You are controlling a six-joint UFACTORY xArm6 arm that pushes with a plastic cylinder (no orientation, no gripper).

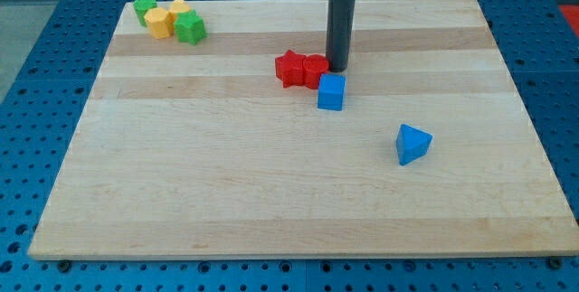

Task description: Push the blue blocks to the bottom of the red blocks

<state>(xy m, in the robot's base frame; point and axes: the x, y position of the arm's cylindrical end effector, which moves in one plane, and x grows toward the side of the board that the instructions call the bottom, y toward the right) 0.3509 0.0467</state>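
Nearest, blue triangular block (412, 143), then blue cube (331, 92) touching one of 2 red blocks (301, 69); my tip (337, 68), no hand, beside them.

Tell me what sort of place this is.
Likely a robotics lab bench: a wooden board lies on a blue perforated mounting table, with coloured blocks and my tip beside the red blocks.

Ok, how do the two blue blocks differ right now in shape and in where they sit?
The blue cube is box-shaped; the blue triangular block is a wedge with slanted faces.
The blue cube sits right against the round red block, at its lower right; the blue triangular block lies alone, further toward the view's bottom right.
My tip stands just above the blue cube, well away from the blue triangular block.
Both are the same blue.
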